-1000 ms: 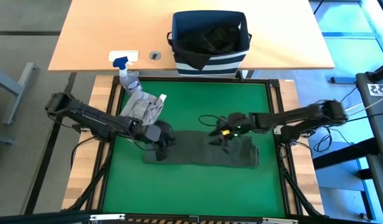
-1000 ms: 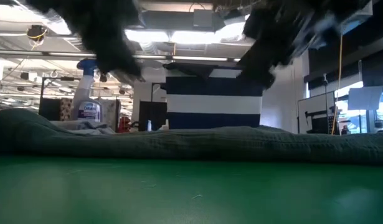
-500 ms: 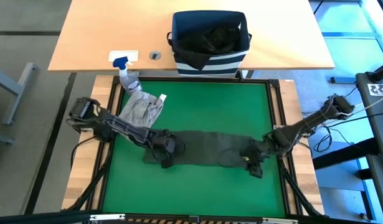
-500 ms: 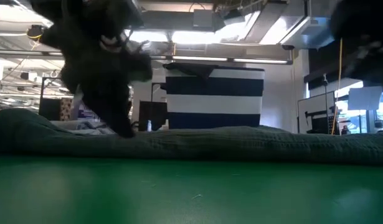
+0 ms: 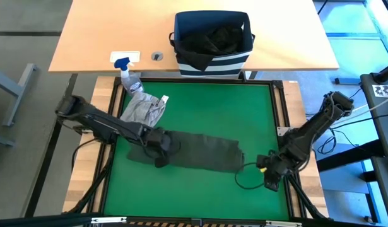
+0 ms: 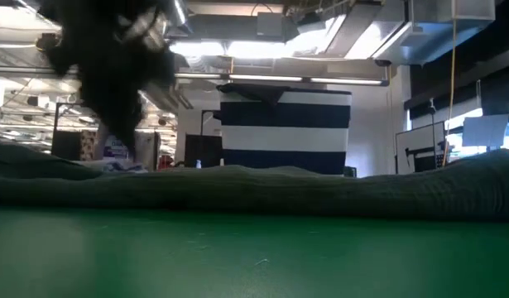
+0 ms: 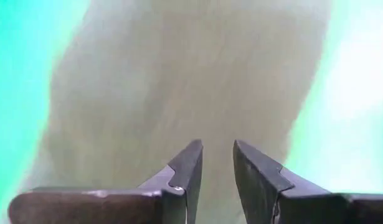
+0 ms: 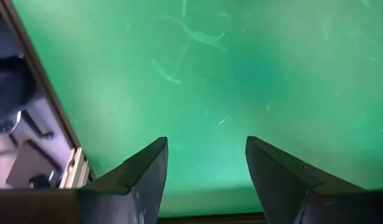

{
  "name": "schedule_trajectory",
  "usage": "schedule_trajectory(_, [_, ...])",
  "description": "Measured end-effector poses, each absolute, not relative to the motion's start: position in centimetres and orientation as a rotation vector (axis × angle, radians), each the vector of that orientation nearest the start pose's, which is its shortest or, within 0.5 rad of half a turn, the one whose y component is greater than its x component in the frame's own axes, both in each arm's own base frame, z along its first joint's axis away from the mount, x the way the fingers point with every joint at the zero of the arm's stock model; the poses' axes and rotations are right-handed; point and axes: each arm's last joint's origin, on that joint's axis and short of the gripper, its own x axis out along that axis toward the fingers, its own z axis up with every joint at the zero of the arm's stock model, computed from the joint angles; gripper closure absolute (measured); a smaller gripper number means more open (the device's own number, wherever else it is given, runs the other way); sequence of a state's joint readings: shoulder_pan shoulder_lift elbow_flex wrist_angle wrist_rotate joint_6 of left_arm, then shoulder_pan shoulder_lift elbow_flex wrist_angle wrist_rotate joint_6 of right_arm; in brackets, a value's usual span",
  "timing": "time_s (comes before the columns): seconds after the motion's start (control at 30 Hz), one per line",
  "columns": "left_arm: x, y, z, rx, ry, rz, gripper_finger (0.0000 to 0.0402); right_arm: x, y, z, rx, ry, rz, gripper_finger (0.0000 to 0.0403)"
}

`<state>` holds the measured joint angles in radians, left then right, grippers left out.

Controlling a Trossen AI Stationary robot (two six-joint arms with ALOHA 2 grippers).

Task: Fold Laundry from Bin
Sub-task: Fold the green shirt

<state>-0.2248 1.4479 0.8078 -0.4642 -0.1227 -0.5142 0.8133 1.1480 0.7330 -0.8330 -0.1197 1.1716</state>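
Done: grey garment (image 5: 143, 108) lies aside on the bench (image 5: 200, 183).
In hand: olive garment (image 5: 197, 151) half folded.
Left: black garment (image 5: 216, 39) in bin (image 5: 212, 60).
Left hand (image 5: 161, 147): fingers narrowly apart over the olive cloth, nothing gripped.
Right hand (image 5: 269, 179): released, empty.

Even overhead light; ceiling lamps (image 6: 254, 48) glare in low view; left wrist view blurred.

Layout of the worktop (image 5: 200, 101) seen from above

1 garment (image 5: 200, 151) lies spread mid-worktop, the left gripper (image 5: 161, 146) at its left end, the right gripper (image 5: 268, 175) apart beyond its right end. A 2nd garment (image 5: 142, 110) lies behind-left, a spray bottle (image 5: 126, 72) just behind it; the bin (image 5: 212, 53) stands behind, cloth inside.
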Motion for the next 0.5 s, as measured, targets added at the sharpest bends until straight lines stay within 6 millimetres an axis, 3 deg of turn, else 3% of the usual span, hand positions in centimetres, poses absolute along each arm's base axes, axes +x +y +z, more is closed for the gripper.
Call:
schedule_trajectory(0.1, [26.9, -5.5, 21.4, -0.32, 0.872, 0.156, 0.0315, 12.8, 14.2, 20.9, 0.499, 1.386, -0.052, 0.0185])
schedule_trajectory(0.23, [28.7, -5.5, 24.0, -0.307, 0.607, 0.14, 0.0315, 13.5, 13.5, 20.8, 0.518, 1.27, -0.178, 0.0165])
schedule_trajectory(0.33, [29.7, -5.0, 23.4, -0.278, 0.578, 0.149, 0.0315, 14.0, 12.7, 19.9, 0.592, 1.183, -0.313, 0.0137])
schedule_trajectory(0.5, [30.7, -4.0, 21.2, -0.285, 0.683, 0.089, 0.0315, 15.3, 12.5, 18.0, 0.884, 1.038, -0.336, 0.0104])
